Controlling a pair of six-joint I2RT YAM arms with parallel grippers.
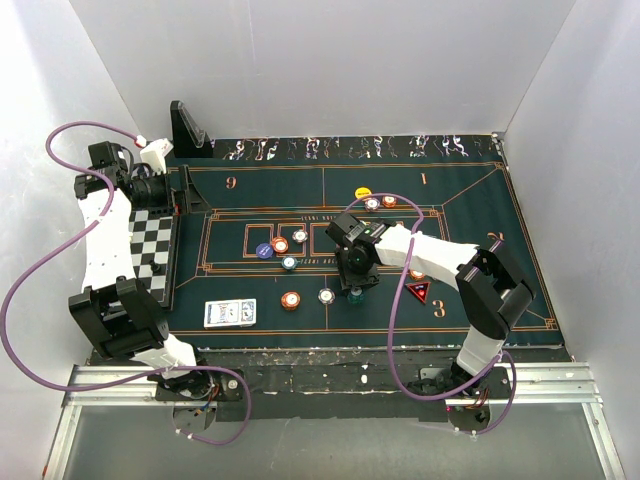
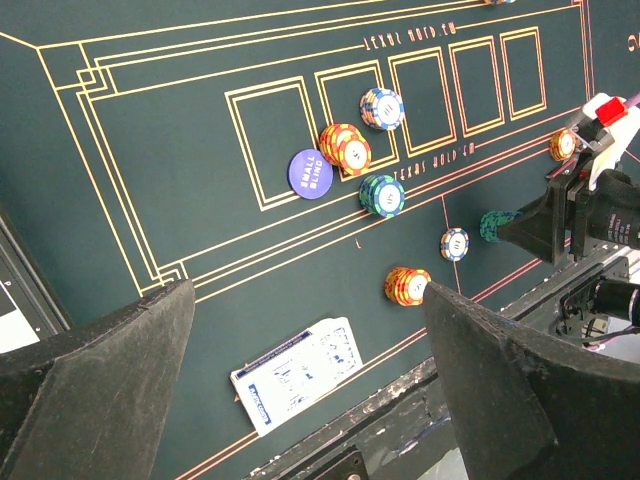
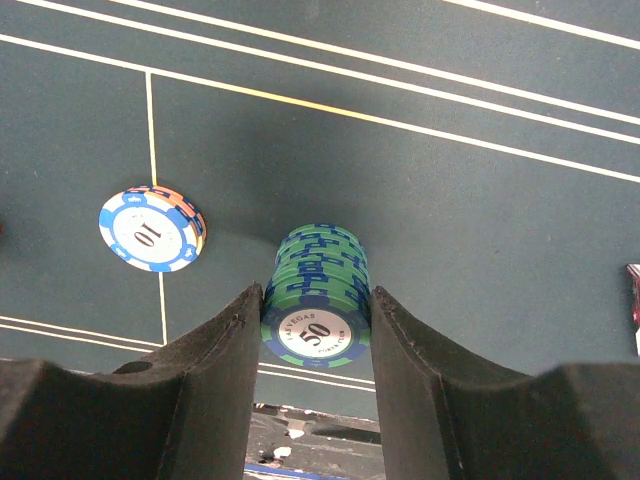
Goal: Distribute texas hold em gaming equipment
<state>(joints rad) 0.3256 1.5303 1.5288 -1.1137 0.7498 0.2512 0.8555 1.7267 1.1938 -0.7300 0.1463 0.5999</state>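
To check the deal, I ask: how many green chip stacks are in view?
2. One green stack stands free near the middle of the mat; the second stack is held between the right gripper's fingers. Others may be hidden under the arms.

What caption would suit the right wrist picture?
Right arm's jaws clamp a green 50 chip stack beside a white 10 chip.

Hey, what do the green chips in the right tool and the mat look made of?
The green chips: likely hard plastic or clay composite, satin, given crisp striped edges and a printed 50 label. The mat: probably felt-like fabric, matte, no glare, printed lines.
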